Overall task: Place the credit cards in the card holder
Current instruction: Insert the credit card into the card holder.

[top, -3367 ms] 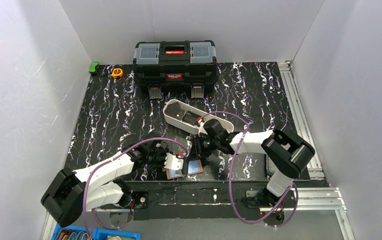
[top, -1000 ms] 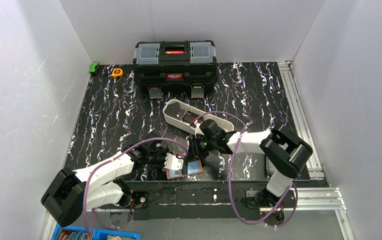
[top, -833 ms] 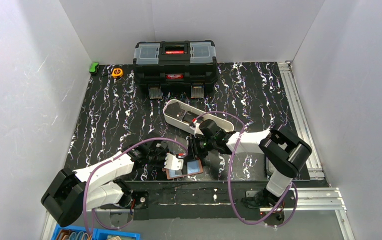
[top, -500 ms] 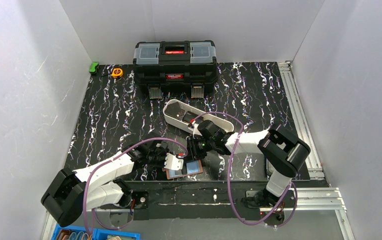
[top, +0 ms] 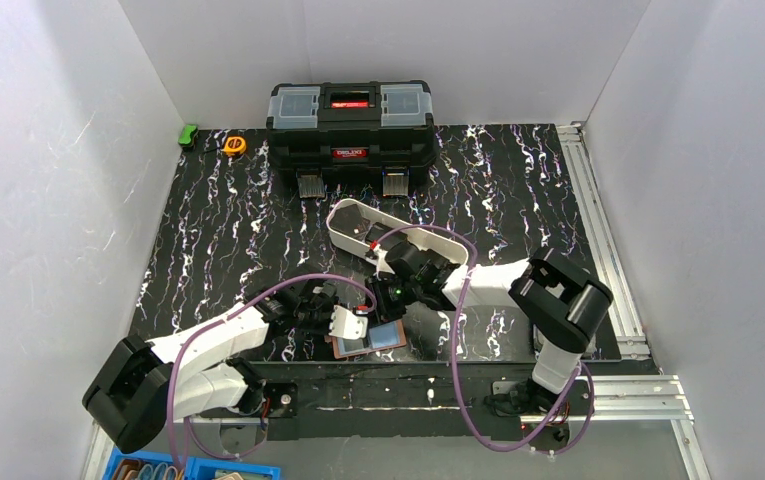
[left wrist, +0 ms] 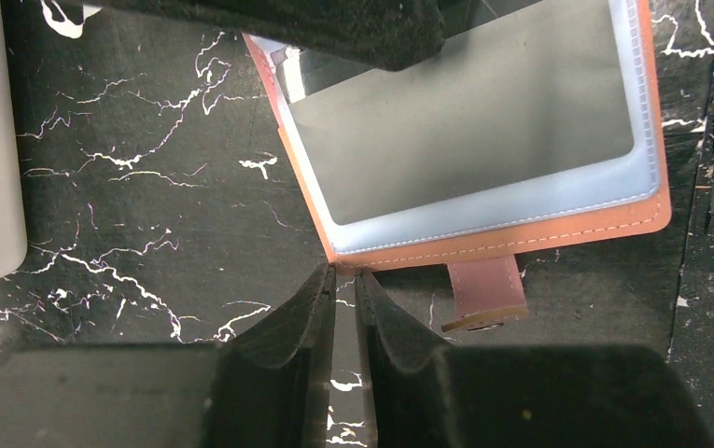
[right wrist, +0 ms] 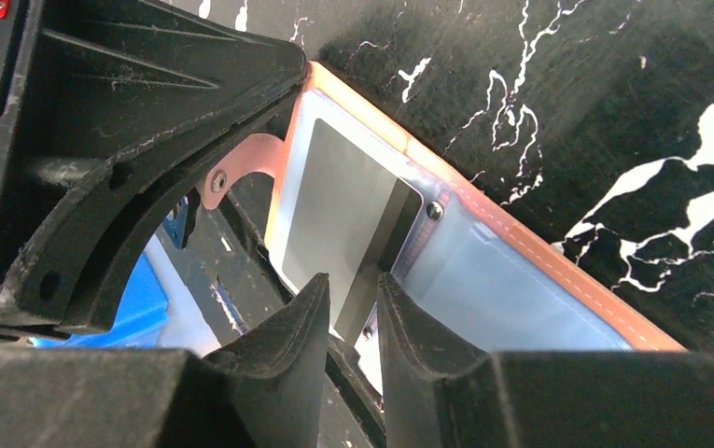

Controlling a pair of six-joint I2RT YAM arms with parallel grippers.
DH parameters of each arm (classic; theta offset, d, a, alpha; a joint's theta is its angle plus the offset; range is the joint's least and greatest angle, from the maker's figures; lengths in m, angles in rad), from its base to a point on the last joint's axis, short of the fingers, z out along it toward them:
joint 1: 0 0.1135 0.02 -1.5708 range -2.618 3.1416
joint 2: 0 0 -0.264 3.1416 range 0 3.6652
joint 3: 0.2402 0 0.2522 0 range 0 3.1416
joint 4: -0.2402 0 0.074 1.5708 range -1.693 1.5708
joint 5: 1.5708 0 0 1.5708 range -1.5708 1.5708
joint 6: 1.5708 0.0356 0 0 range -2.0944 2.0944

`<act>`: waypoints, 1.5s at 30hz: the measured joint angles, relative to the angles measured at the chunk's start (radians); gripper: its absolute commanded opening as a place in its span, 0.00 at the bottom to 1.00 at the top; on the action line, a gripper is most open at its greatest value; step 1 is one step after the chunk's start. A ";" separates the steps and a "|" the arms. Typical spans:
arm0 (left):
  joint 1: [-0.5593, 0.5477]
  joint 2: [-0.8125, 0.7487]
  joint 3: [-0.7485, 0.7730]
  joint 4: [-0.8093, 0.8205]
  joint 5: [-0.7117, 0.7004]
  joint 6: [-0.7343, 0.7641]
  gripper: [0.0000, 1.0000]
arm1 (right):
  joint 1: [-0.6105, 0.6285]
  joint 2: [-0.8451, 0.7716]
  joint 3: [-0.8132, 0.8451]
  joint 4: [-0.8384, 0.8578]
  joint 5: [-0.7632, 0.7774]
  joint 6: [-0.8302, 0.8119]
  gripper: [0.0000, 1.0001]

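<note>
Grasping nothing, the right pincer (right wrist: 353,285) has crept toward nine o'clock: a grey credit card lies in the card holder (right wrist: 521,280); left pincer (left wrist: 345,275) grip unclear.

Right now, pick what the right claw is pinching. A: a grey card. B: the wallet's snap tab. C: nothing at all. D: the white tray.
C: in the right wrist view the right claw grips nothing; a grey card lies on the open wallet.
</note>
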 measured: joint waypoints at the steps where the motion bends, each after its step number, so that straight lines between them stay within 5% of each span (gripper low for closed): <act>1: 0.000 0.000 0.000 0.000 0.000 -0.001 0.13 | 0.000 0.005 0.006 -0.001 0.000 0.000 0.33; 28: 0.000 0.000 0.001 0.000 0.002 -0.010 0.12 | 0.025 0.069 0.086 -0.034 -0.073 -0.047 0.34; 40: 0.027 -0.047 0.079 -0.099 -0.013 -0.020 0.16 | 0.016 -0.098 0.031 -0.123 0.042 -0.066 0.58; 45: 0.098 -0.056 0.212 -0.233 -0.001 -0.061 0.37 | 0.012 -0.231 -0.053 -0.189 0.156 -0.055 0.67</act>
